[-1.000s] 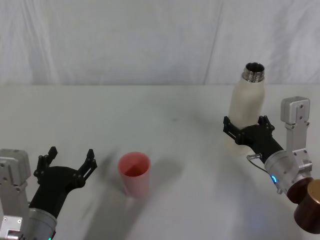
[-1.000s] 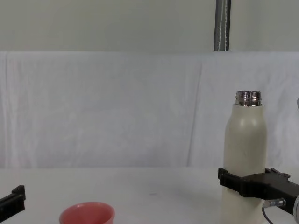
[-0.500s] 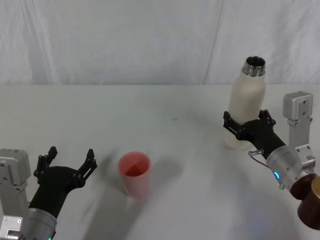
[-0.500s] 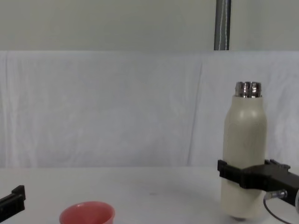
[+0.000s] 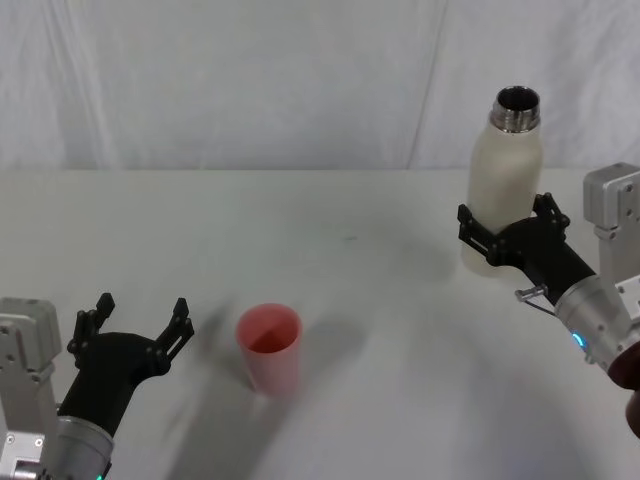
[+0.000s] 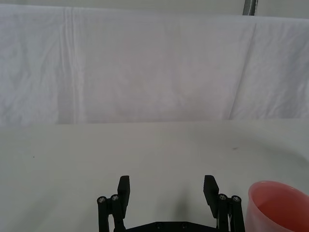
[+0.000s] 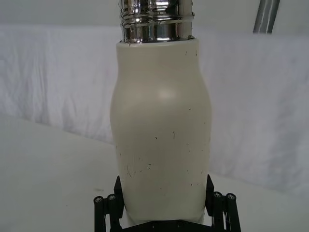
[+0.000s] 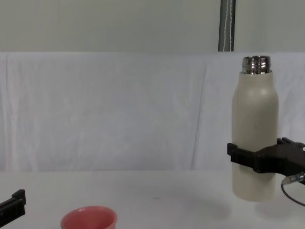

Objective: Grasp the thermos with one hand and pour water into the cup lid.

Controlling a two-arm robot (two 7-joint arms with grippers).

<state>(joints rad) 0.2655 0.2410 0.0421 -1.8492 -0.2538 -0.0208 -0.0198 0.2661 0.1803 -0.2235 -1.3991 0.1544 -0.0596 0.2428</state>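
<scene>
The thermos (image 5: 503, 186) is a tall cream-white bottle with an open steel neck. It hangs upright, clear of the table (image 5: 340, 215), at the right. My right gripper (image 5: 510, 236) is shut on its lower body, and the chest view shows the thermos (image 8: 254, 129) with a gap under its base. From the right wrist I see the thermos (image 7: 161, 140) held between the black fingers (image 7: 106, 208). The pink cup lid (image 5: 268, 346) stands upright at centre-left on the table. Left of it, my left gripper (image 5: 135, 330) is open and holds nothing. The left wrist view shows the cup lid (image 6: 277, 208) beside that gripper (image 6: 167, 188).
A white cloth backdrop hangs behind the table, with a metal pole (image 8: 227, 26) above it at the right. Bare white tabletop lies between the cup lid and the thermos.
My right gripper has lifted the thermos up off the table and shifted it slightly right. The cup lid and the left gripper have not moved.
</scene>
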